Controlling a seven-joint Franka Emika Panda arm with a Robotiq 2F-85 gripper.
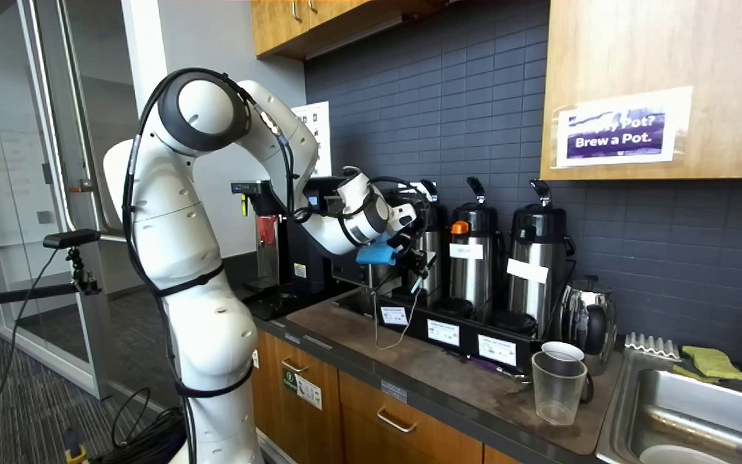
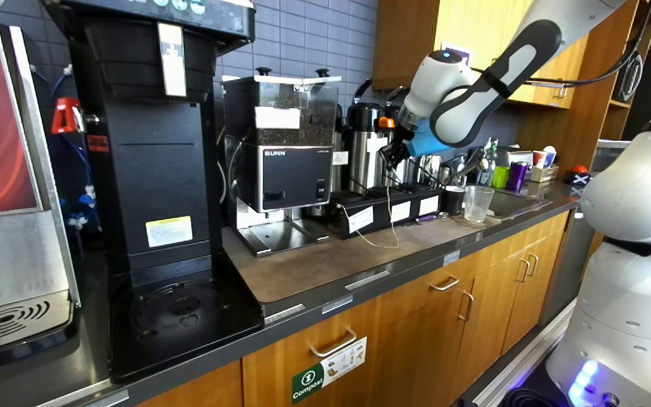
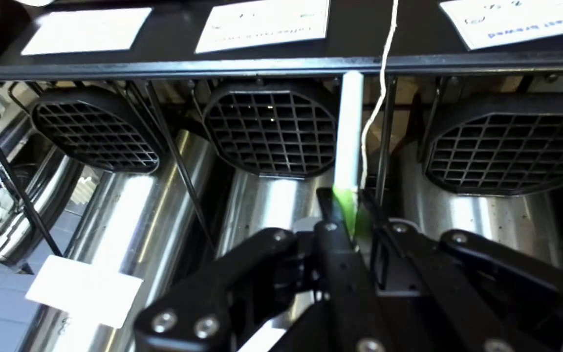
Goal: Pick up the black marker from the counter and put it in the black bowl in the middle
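In the wrist view, a pale marker, green where it is gripped, is pinched between the jaws of the gripper. Its free end is seen against the front rim of a black rack. A string is shown just beside it; whether the two are joined cannot be told. Black gridded trays are placed between that rim and steel urns.

In an exterior view, the arm is bent over the tabletop, and the marker is held aloft near the urns. The tabletop is partly covered by a brown mat, toward which the string is hung in a loop. A clear cup is set in front of a mug, near the sink.

In an exterior view, a grinder is seen between a brewer and the rack; farther along the tabletop, a purple cup is set just beside a green cup.
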